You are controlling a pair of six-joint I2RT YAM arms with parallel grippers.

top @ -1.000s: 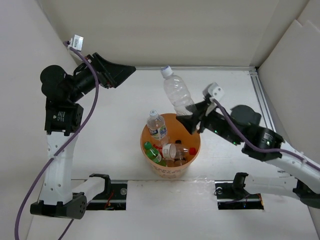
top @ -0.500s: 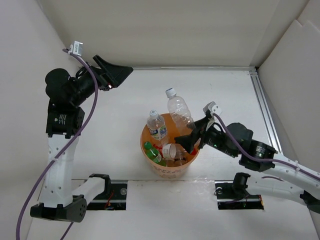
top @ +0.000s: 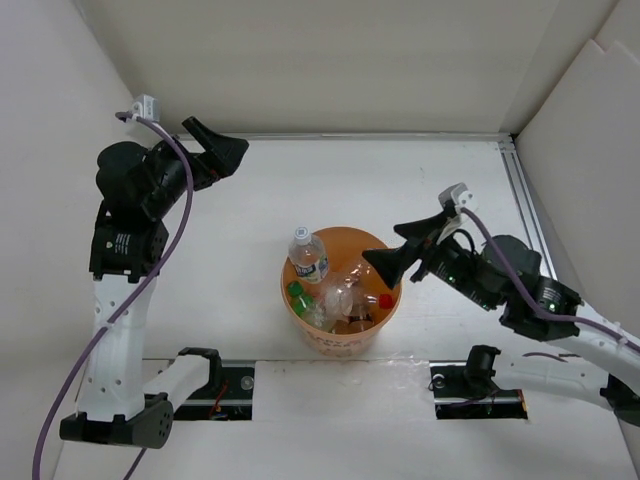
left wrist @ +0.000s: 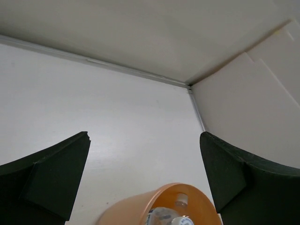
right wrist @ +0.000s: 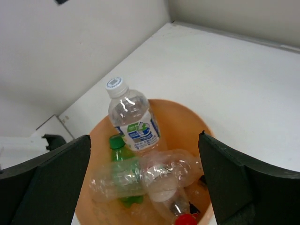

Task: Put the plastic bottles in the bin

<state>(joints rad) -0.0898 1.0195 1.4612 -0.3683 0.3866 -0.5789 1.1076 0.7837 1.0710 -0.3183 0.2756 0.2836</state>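
Right wrist: clear crinkly plastic bottles [right wrist: 133,119] in round orange bin [right wrist: 180,112]; left claw [left wrist: 144,154], right claw [right wrist: 144,154] spread.

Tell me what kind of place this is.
Probably a robot lab test cell: a white table boxed in by plain white panels, a left arm and right arm mounted at its near edge, an orange bin holding plastic bottles.

The white table [top: 450,190] fills the middle of the frame, with the orange bin [top: 335,342] standing upright just below centre and two black mounting plates, lower left [top: 232,388] and lower right [top: 500,400], on its near edge.
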